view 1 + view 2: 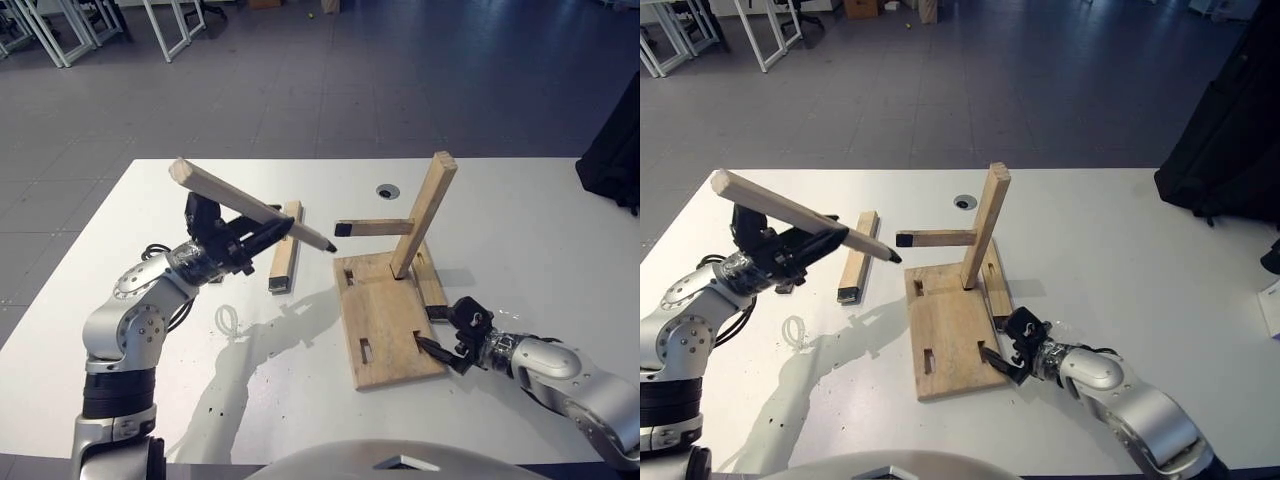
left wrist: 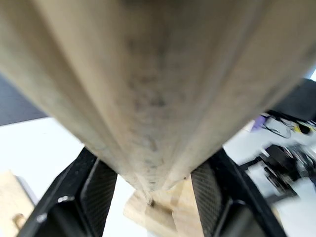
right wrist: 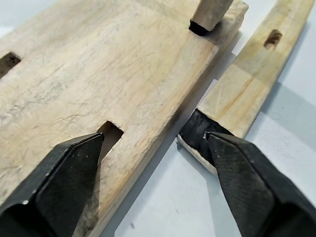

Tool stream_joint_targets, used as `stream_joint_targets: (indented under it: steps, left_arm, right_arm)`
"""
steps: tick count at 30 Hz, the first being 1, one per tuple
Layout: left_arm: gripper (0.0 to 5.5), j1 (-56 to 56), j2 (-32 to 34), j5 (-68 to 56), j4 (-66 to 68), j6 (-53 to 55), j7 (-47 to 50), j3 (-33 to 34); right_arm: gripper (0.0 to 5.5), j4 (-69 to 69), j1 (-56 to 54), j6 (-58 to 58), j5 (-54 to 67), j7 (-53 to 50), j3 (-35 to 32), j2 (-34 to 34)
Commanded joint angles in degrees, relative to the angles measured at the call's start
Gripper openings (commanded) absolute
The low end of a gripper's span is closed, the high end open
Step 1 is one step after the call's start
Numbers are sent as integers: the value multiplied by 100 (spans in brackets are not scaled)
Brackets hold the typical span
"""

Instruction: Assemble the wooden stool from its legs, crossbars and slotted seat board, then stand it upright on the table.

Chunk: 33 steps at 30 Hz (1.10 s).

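Slanting across the robot's left side, the held leg [image 1: 235, 200] has its long axis tilted: the blunt end is raised toward the far left and the black-tipped end points down and right toward the seat board [image 1: 385, 320]. The left gripper [image 1: 272, 232] is clamped around it near mid-length, one finger on each side, clear of the table. The seat board lies flat on the white table [image 1: 520, 230], its length running near to far. A standing leg [image 1: 425, 215] rises from its far right corner, leaning slightly right, and a crossbar [image 1: 375, 228] juts level from it toward the left. Another leg [image 1: 432, 285] lies just beside the board's right edge, parallel to it. A loose piece [image 1: 286, 258] lies between the left gripper and the board, also running near to far. The right gripper [image 1: 437, 332] is partly open at the board's near right edge, gripping nothing, with one finger over a slot [image 3: 111, 133]. A round grommet [image 1: 388, 190] sits in the tabletop; beyond is grey floor [image 1: 300, 80] and white table frames [image 1: 60, 30].
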Motion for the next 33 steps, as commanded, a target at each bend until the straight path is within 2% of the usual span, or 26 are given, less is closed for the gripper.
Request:
stream_joint_targets:
  steps: [1, 9, 14, 17, 22, 28, 33]
  left_arm:
    - [204, -47, 92, 75, 57, 117, -422, -275]
    - [204, 65, -376, 1001, 600, -560, -579, -1194]
    - [204, 127, -645, 1399, 1158, -1044, -421, -1312]
    - [204, 115, -566, 1719, 1229, -1178, -335, -1445]
    - [204, -220, -21, 2548, 861, -405, 208, -1995]
    - [204, -708, 130, 2199, 412, 1238, 491, -2319]
    - [204, -988, 292, 2548, 784, 1131, 463, -2630]
  right_arm:
    - [387, 703, -97, -114, -450, 577, 66, -471]
    - [387, 905, -356, -256, -709, 942, 43, -342]
    - [387, 897, -424, -253, -804, 1057, 60, -284]
    - [387, 876, -424, -240, -876, 1086, 61, -223]
    - [387, 626, -325, -94, -862, 980, 1, -54]
    - [387, 522, -232, -16, -958, 897, 32, 94]
    - [387, 577, -314, -5, -1040, 933, 56, 178]
